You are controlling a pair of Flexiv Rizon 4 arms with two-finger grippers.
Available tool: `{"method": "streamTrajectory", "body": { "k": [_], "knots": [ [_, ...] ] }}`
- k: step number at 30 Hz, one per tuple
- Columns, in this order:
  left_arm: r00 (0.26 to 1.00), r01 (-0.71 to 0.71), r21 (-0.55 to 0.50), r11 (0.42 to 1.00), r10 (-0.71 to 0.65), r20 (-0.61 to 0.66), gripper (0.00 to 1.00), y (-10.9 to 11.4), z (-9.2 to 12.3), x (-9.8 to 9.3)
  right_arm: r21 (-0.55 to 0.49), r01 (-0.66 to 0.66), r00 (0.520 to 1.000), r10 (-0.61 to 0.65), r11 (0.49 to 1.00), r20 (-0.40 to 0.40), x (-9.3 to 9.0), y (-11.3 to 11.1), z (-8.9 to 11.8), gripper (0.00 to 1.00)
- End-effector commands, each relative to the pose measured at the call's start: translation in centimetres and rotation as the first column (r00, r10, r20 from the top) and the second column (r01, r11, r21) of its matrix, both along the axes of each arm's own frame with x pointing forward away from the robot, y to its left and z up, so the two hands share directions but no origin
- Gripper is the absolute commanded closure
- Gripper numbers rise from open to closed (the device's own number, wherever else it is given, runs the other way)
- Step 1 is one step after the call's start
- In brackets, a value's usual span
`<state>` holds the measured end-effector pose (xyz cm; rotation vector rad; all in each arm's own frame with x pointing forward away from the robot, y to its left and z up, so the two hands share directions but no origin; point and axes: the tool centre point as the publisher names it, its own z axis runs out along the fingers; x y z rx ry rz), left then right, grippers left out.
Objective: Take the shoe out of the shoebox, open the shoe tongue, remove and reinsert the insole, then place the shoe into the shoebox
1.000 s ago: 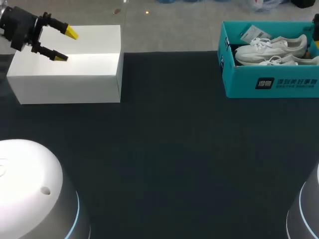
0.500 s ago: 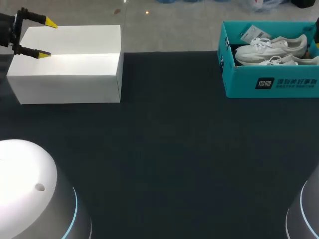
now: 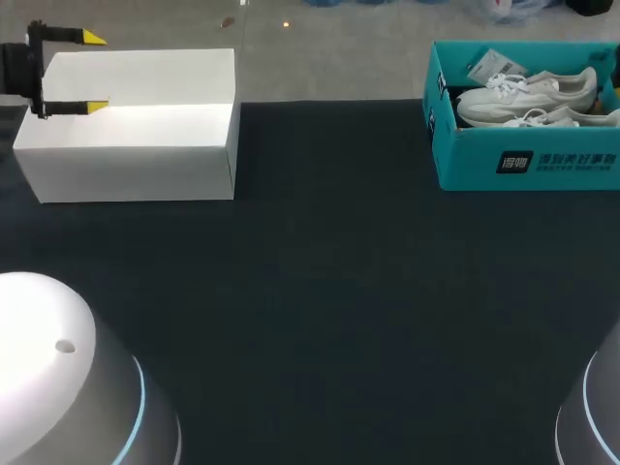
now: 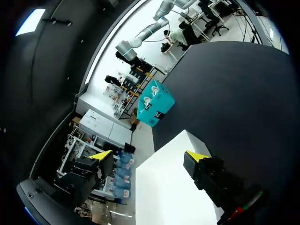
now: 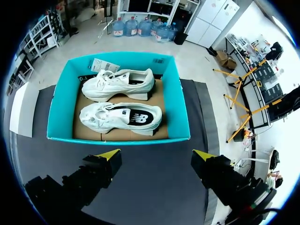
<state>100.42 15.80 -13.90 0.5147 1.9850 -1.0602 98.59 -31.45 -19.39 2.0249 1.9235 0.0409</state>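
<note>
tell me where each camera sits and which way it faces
Head view: above and behind, looking down on the table; the left hand shows open by the white box, the shoebox far right.
Left wrist view: on the left arm, looking past its open hand, over the white box toward the shoebox.
Right wrist view: on the right arm, looking down past the open right hand into the shoebox at two shoes.
Shared: shoebox in all three; white box in all three too.

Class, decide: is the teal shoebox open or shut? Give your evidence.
Open. No lid covers the shoebox; the right wrist view looks straight in at two white shoes lying on its floor.
</note>
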Motion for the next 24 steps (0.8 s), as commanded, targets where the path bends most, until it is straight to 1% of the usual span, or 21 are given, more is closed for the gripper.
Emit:
{"method": "streamTrajectory", "body": {
  "k": [1, 3, 4, 5, 6, 8, 11, 12, 13, 14, 15, 16, 17, 18, 19, 20, 21, 23, 24],
  "knots": [
    [0.502, -0.784, 0.103, 0.612, 0.724, -0.474, 0.00, -0.9, 2.1, 1.4, 0.016, -0.034, 0.986, 0.036, 0.999, -0.163, -0.8, 0.4, -2.0, 0.00],
    [0.365, -0.825, 0.189, 0.533, 0.757, -0.542, 0.00, -0.8, 2.8, 2.3, 0.037, -0.058, 0.972, 0.065, 0.998, -0.226, -1.4, 0.5, -2.6, 0.00],
    [0.320, -0.839, 0.206, 0.503, 0.764, -0.561, 0.00, -0.7, 3.0, 2.6, 0.038, -0.065, 0.961, 0.073, 0.997, -0.265, -1.8, 0.5, -2.9, 0.00],
    [0.269, -0.838, 0.238, 0.491, 0.751, -0.604, 0.00, -0.6, 3.3, 2.9, 0.047, -0.069, 0.955, 0.079, 0.997, -0.287, -2.1, 0.4, -3.1, 0.00],
    [0.229, -0.849, 0.256, 0.463, 0.757, -0.612, 0.00, -0.6, 3.4, 3.1, 0.062, -0.076, 0.950, 0.092, 0.995, -0.298, -2.4, 0.3, -3.1, 0.00],
    [0.183, -0.857, 0.275, 0.436, 0.755, -0.630, 0.00, -0.5, 3.5, 3.5, 0.086, -0.072, 0.938, 0.096, 0.994, -0.332, -2.7, -0.1, -3.1, 0.00],
    [0.096, -0.875, 0.307, 0.375, 0.754, -0.650, 0.00, -0.5, 3.3, 4.0, 0.120, -0.071, 0.927, 0.110, 0.990, -0.359, -3.4, -0.5, -2.9, 0.00],
    [0.040, -0.877, 0.335, 0.346, 0.745, -0.665, 0.00, -0.4, 3.2, 4.3, 0.130, -0.074, 0.921, 0.118, 0.989, -0.371, -3.7, -0.6, -2.8, 0.00],
    [0.009, -0.877, 0.354, 0.324, 0.748, -0.664, 0.00, -0.4, 3.1, 4.4, 0.145, -0.079, 0.920, 0.129, 0.986, -0.371, -4.0, -0.7, -2.7, 0.00],
    [-0.049, -0.877, 0.381, 0.291, 0.737, -0.674, 0.00, -0.4, 2.9, 4.6, 0.163, -0.083, 0.918, 0.139, 0.983, -0.371, -4.4, -0.7, -2.4, 0.00],
    [-0.106, -0.869, 0.415, 0.269, 0.718, -0.688, 0.00, -0.4, 2.8, 4.4, 0.174, -0.085, 0.915, 0.146, 0.981, -0.376, -4.8, -0.7, -2.3, 0.00],
    [-0.144, -0.863, 0.437, 0.255, 0.704, -0.696, 0.00, -0.4, 2.7, 4.5, 0.176, -0.085, 0.914, 0.147, 0.981, -0.378, -5.0, -0.7, -2.2, 0.00],
    [-0.232, -0.859, 0.473, 0.197, 0.673, -0.702, 0.00, -0.3, 2.5, 4.6, 0.172, -0.088, 0.914, 0.148, 0.981, -0.379, -5.5, -0.6, -2.2, 0.00],
    [-0.303, -0.843, 0.509, 0.171, 0.632, -0.714, 0.00, -0.1, 2.3, 4.7, 0.172, -0.093, 0.913, 0.152, 0.981, -0.378, -5.9, -0.5, -2.1, 0.00],
    [-0.341, -0.835, 0.530, 0.149, 0.615, -0.710, 0.00, -0.1, 2.2, 4.7, 0.178, -0.098, 0.910, 0.160, 0.979, -0.382, -6.2, -0.4, -2.1, 0.00],
    [-0.430, -0.818, 0.569, 0.088, 0.564, -0.705, 0.00, 0.1, 2.0, 4.8, 0.178, -0.100, 0.910, 0.163, 0.979, -0.382, -6.6, -0.2, -2.1, 0.00],
    [-0.485, -0.801, 0.595, 0.062, 0.517, -0.706, 0.00, 0.4, 1.7, 5.1, 0.177, -0.102, 0.909, 0.164, 0.979, -0.383, -7.0, -0.1, -2.0, 0.00],
    [-0.566, -0.778, 0.628, 0.004, 0.429, -0.704, 0.00, 1.0, 1.4, 5.5, 0.181, -0.105, 0.907, 0.168, 0.978, -0.387, -7.6, 0.0, -1.9, 0.00],
    [-0.584, -0.774, 0.633, -0.014, 0.401, -0.705, 0.00, 1.2, 1.4, 5.6, 0.184, -0.104, 0.907, 0.169, 0.977, -0.386, -7.9, 0.1, -1.8, 0.00]
  ]
}}
